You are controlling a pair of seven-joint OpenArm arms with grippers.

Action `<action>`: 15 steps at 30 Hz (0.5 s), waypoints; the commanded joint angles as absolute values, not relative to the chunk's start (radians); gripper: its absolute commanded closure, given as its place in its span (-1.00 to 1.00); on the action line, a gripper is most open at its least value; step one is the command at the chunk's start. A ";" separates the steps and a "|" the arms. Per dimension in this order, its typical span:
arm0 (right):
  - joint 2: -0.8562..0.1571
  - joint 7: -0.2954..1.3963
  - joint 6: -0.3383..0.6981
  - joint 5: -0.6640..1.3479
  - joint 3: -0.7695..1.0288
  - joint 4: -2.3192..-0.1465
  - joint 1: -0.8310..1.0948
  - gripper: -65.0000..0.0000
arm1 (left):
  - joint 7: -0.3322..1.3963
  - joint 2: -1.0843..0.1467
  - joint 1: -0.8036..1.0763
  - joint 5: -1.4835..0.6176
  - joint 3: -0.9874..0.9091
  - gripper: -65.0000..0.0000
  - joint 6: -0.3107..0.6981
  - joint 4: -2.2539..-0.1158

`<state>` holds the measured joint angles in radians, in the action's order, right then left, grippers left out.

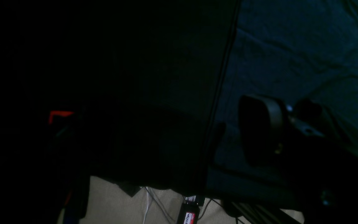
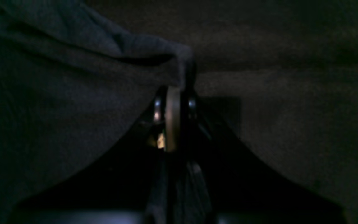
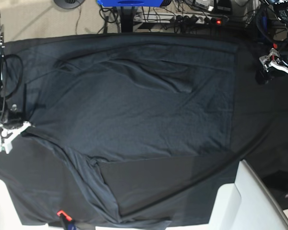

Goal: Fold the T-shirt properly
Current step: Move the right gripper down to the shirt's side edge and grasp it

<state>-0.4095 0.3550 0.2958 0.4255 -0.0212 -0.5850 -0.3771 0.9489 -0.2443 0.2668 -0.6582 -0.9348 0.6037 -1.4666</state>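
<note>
T-shirt pinched at one edge by the right arm, left arm waiting off to the side

T-shirt (image 3: 134, 100) lies spread across most of the black tablecloth (image 3: 33, 191), its long axis running side to side in the base view. Its straight hem stands near that view's right, and one part trails down toward the near edge of the table. Soft creases cross the upper middle, and it is not yet folded.

The right gripper (image 3: 20, 125) sits at the shirt's edge on the base view's left. In the right wrist view its fingers (image 2: 179, 77) are pressed together with a peak of grey-blue cloth caught between them, the fabric draping away to that picture's left. So the whole body of the shirt lies on one side of this grip, stretching across the table toward the other arm.

The left gripper (image 3: 273, 62) hangs beyond the hem, over bare tablecloth, apart from the shirt. Its fingers are spread wide with nothing between them; one dark finger (image 1: 259, 127) shows in the left wrist view above the cloth.

The right arm is plainly the nearer one and the only one with a hold. A fold would likely mean carrying that pinched edge across the shirt toward the hem.
</note>
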 commanded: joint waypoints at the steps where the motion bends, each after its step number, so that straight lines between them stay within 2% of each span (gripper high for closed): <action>1: -0.432 0.343 0.295 0.430 -0.001 -0.601 -0.390 0.99 | 0.929 -0.268 0.266 -0.674 -0.938 -0.80 0.610 -1.484; 15: -0.395 0.624 0.295 0.430 0.205 -1.053 -0.156 0.99 | 0.929 -0.272 0.265 -0.674 -0.937 -0.80 0.610 -1.483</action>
